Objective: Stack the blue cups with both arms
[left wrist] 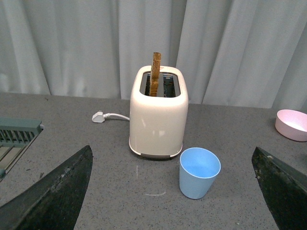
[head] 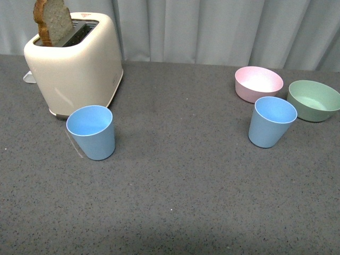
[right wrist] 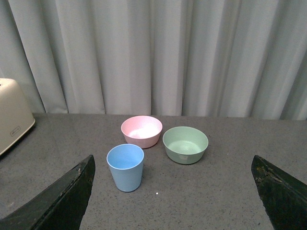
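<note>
Likely light, stiff, slick light-blue plastic tumblers (head: 91, 133) (head: 272, 123); best pinched across the rim. Left gripper (left wrist: 171, 151) and right gripper (right wrist: 172, 158) spread wide, empty.

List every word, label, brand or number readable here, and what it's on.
No text here can be read.
Toaster: small dark mark on its side, too small to read.
Blue cup by the toaster, blue cup by the bowls, pink bowl, green bowl: no markings show.

Pale grey pleated curtains (head: 212, 32) hang behind a dark speckled grey tabletop (head: 175, 202).
</note>
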Controlling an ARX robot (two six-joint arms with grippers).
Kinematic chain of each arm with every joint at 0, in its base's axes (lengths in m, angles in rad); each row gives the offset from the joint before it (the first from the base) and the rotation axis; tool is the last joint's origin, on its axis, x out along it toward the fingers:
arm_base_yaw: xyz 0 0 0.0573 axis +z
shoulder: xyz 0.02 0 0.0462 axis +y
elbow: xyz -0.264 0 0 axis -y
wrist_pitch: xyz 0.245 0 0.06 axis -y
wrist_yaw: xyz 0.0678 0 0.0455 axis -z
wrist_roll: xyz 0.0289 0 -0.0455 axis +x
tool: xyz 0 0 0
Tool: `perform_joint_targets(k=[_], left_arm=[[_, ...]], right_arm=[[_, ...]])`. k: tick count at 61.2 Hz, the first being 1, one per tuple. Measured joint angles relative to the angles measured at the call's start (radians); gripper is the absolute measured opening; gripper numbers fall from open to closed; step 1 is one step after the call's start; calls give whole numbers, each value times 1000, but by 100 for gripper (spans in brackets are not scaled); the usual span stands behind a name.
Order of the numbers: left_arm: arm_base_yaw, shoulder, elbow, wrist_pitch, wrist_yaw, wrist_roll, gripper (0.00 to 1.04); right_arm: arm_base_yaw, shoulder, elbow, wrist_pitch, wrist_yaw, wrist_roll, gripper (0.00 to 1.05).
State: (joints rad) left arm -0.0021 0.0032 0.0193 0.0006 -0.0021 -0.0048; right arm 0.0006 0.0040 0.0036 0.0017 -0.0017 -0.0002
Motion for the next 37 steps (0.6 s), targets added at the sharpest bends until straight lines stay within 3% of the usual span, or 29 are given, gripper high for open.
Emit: perform_joint_targets(k=[37], left_arm=[[0, 0, 0, 0, 0, 0, 98]], right_arm=[[0, 0, 0, 0, 0, 0, 95]])
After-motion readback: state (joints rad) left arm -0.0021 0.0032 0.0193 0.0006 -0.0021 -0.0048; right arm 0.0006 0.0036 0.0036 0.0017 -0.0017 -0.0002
